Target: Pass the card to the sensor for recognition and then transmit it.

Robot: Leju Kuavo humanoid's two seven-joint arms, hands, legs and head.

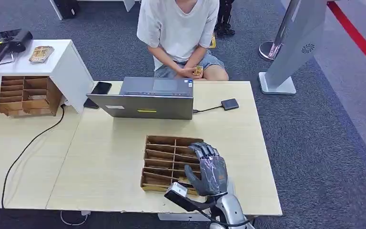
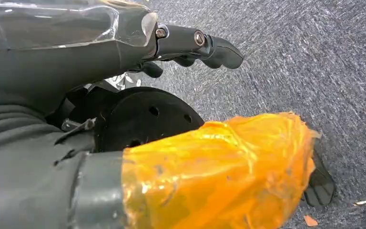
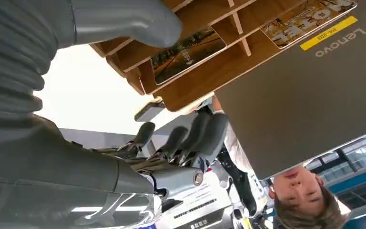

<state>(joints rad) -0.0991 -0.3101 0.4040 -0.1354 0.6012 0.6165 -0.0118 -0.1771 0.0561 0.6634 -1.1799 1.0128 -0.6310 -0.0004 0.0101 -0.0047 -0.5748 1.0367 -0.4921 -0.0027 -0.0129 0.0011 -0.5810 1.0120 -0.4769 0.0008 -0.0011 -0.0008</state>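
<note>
A wooden slotted card holder (image 1: 164, 162) lies on the near part of the light table (image 1: 109, 157). My right hand (image 1: 207, 169) hovers over its right side with fingers apart and nothing in them. In the right wrist view the thumb (image 3: 124, 21) and the fingers (image 3: 190, 138) stand apart in front of the holder (image 3: 205, 71), where a printed card (image 3: 188, 47) and a second card (image 3: 310, 16) lie in slots. The small black sensor (image 1: 229, 104) sits at the far right of the table, cabled to the laptop (image 1: 145, 98). My left hand (image 2: 190, 45) hangs above the carpet, holding nothing.
A person (image 1: 178, 28) sits behind the laptop holding a card (image 1: 198, 71). A phone (image 1: 101, 88) lies left of the laptop. On the left stand a second wooden holder (image 1: 28, 95), a white box (image 1: 66, 62) with cards (image 1: 41, 53), and a black cable (image 1: 28, 143).
</note>
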